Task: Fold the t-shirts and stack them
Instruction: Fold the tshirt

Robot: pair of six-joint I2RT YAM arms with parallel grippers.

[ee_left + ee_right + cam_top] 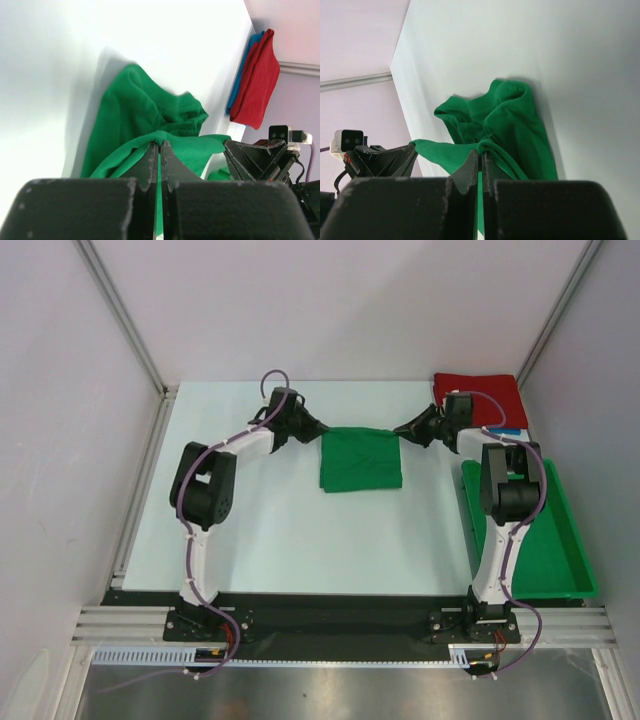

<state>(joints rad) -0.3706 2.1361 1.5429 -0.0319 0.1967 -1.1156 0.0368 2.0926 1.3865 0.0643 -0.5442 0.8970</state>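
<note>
Tightly clenched, the left gripper pinches a fold of the green t-shirt between its closed fingers. In the top view this is the shirt's far left corner. The right gripper is likewise clamped on green cloth, at the far right corner. The two grippers face each other across the shirt's far edge, and the fabric rises to each pinch. The rest of the green t-shirt lies as a roughly rectangular fold on the bench, about midway between the arms, its near part flat on the surface. Beyond the right gripper, at the far right corner of the bench, the red t-shirt lies folded. The blue t-shirt is beneath it, with only an edge of blue showing. Along the bench's right side, just beside the right arm, stands a green bin, partly hidden by the arm.
</note>
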